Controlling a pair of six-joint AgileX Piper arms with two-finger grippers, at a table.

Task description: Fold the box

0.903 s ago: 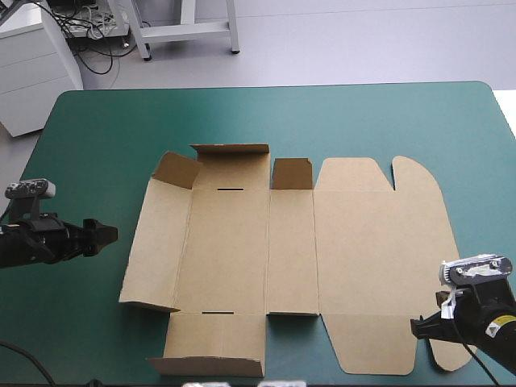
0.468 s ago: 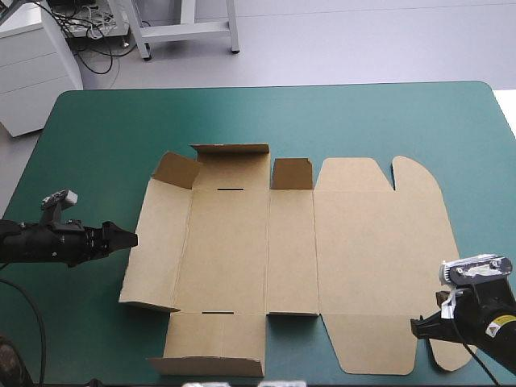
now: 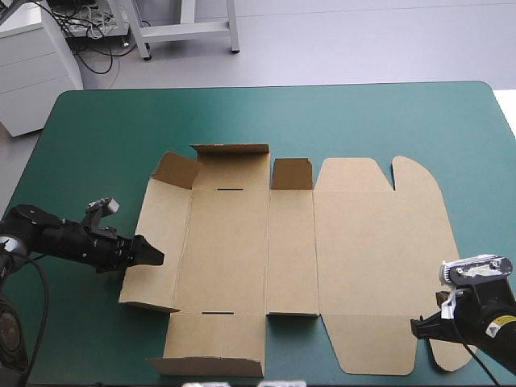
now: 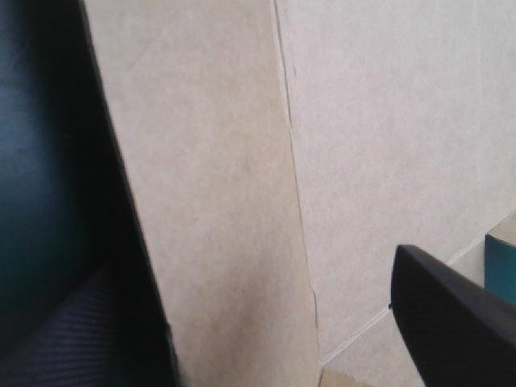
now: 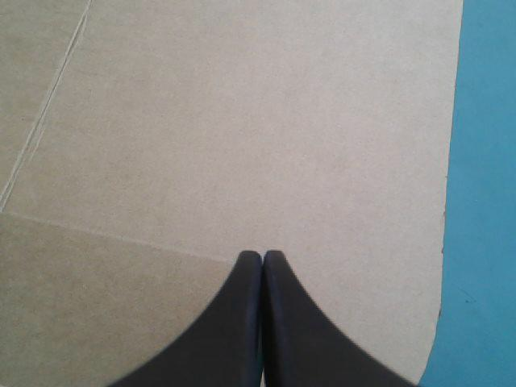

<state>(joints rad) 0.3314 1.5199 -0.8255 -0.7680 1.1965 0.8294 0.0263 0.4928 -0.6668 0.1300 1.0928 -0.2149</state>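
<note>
Shows the brown box lying flat mid-table on the teal-green cover, long axis running left to right, small flaps at the left end half raised. Finds the left gripper at that left end, fingers parted, apparently astride the outer wall panel's edge, gripping nothing. Puts the right gripper pressed shut and empty over the lid's near right corner. Favours the left arm for raising the wall.
</note>
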